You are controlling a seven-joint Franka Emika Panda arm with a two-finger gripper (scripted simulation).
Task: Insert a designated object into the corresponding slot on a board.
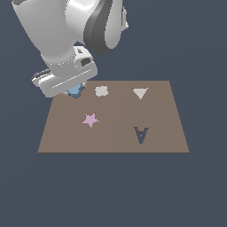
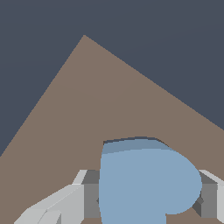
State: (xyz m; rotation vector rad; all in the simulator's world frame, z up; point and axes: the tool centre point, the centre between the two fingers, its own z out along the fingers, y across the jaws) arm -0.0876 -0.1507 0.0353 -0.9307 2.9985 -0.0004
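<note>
Gripping the light blue heart-shaped block (image 2: 146,183) between its grey fingers (image 2: 89,194), the end effector (image 1: 74,91) sits low over the flat brown rectangular board's (image 1: 115,133) far corner at the exterior view's left, beside the beige flower shape (image 1: 101,91); the heart cutout seems hidden beneath.
</note>
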